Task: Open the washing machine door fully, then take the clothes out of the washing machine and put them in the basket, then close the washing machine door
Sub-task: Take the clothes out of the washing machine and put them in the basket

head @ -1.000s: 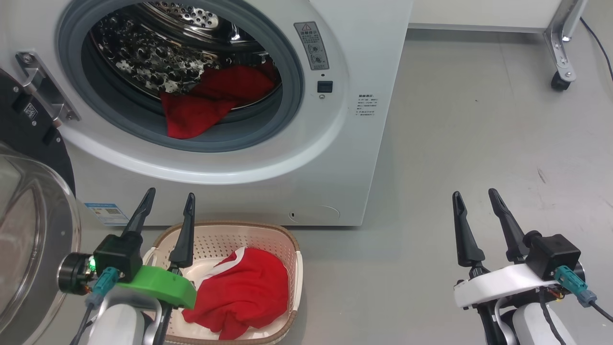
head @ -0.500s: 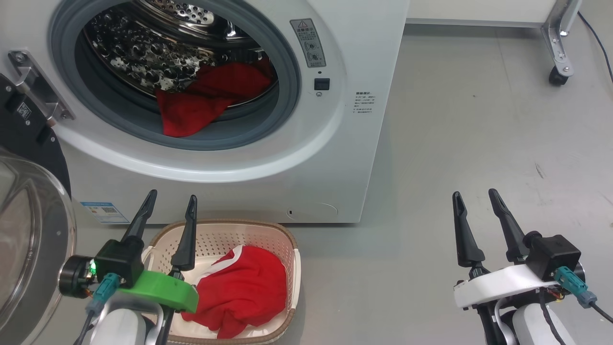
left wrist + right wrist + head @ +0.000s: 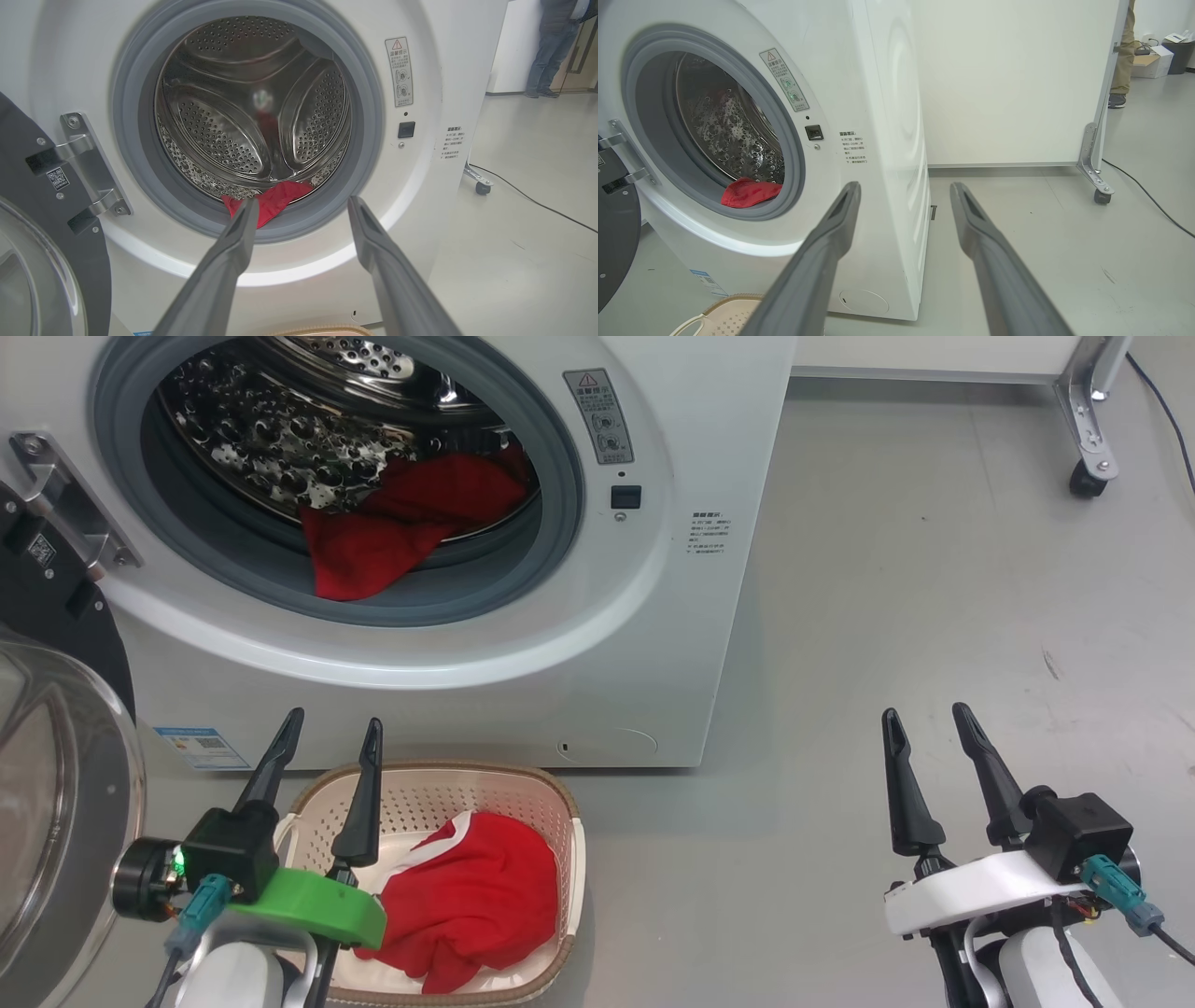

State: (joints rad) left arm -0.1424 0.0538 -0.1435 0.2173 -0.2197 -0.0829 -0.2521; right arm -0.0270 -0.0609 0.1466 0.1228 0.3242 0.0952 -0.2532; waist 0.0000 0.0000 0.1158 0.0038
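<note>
**Colleague:** How far along are you?

**Operator:** The round, black-rimmed glass washing machine door (image 3: pixel 56 756) hangs swung wide, left of the big white front-loading washing machine (image 3: pixel 653 644). One bright red fabric garment (image 3: pixel 467 896) lies in the cream perforated plastic basket (image 3: pixel 523 779), on the grey floor (image 3: pixel 887 569) at the machine's front edge.

**Colleague:** And what's left?

**Operator:** Another red piece (image 3: pixel 392 532) drapes over the dimpled steel drum (image 3: pixel 261 429) at its front lip. There may be more behind it, but I can't tell. My left gripper (image 3: pixel 334 719) and right gripper (image 3: pixel 924 711) are spread, holding nothing. After that garment I shut the door.
</note>
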